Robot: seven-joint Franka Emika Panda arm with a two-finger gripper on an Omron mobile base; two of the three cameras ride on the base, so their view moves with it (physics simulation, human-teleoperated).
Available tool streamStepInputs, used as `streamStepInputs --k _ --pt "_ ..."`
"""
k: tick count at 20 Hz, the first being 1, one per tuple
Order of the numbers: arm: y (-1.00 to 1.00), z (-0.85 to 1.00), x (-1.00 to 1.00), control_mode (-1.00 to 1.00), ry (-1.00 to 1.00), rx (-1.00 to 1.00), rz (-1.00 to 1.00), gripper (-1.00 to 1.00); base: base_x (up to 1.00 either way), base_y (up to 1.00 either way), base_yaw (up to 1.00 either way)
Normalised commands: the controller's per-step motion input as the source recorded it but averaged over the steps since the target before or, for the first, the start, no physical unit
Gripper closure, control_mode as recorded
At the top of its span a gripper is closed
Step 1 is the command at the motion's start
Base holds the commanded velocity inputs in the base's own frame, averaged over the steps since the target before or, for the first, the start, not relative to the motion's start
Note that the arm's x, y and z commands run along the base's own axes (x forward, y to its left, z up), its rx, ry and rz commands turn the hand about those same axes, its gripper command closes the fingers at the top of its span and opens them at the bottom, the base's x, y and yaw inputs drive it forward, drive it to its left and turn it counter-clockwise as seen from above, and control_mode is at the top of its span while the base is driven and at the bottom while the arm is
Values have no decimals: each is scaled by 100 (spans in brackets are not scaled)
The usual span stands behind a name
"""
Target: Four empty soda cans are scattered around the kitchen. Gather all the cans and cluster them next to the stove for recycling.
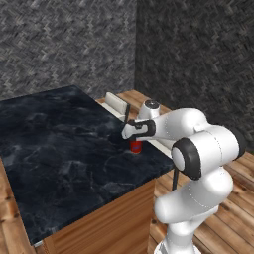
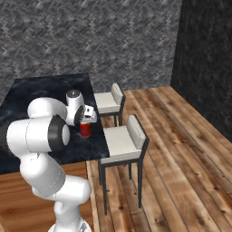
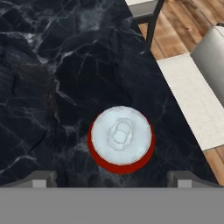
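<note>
Grey herringbone walls ring us, and below sits a black marbled bench (image 1: 59, 149) with wood sides. We've got one red can (image 3: 121, 140) upright on it, near the edge that faces the two stools (image 2: 122, 140). Our gripper (image 3: 111, 178) hangs right above that can, looking straight down on its silver top, and the jaws stand wide, one tip on each side of the can, nothing held. From the base views the hand (image 1: 136, 130) sits just over the can (image 1: 135, 146), the can's red body peeking out underneath.

Where are we in the job? Early, by our reading. No can is lifted, no stove is in sight from here, and we see just this one can. So this pick is not yet made, then comes the carry to the stove, and the other cans after that.

Room to move looks good. Bare marble lies on the far side of the can. On the other side the bench edge is close, with the stool seats (image 3: 192, 100) just past it, so a nudged can could roll off that way. Straight up is open.
</note>
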Motion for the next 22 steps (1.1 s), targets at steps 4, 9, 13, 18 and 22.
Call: streamStepInputs --k 4,9,13,18,22 --pt "0 -6 9 -100 0 0 0 -100 0 0 0" --pt "3 -5 12 -100 0 0 0 -100 0 0 0" --pt "5 -3 14 -100 0 0 0 -100 0 0 0" --pt "1 -4 11 -100 0 0 0 -100 0 0 0" --pt "0 -5 10 -100 0 0 0 -100 0 0 0"
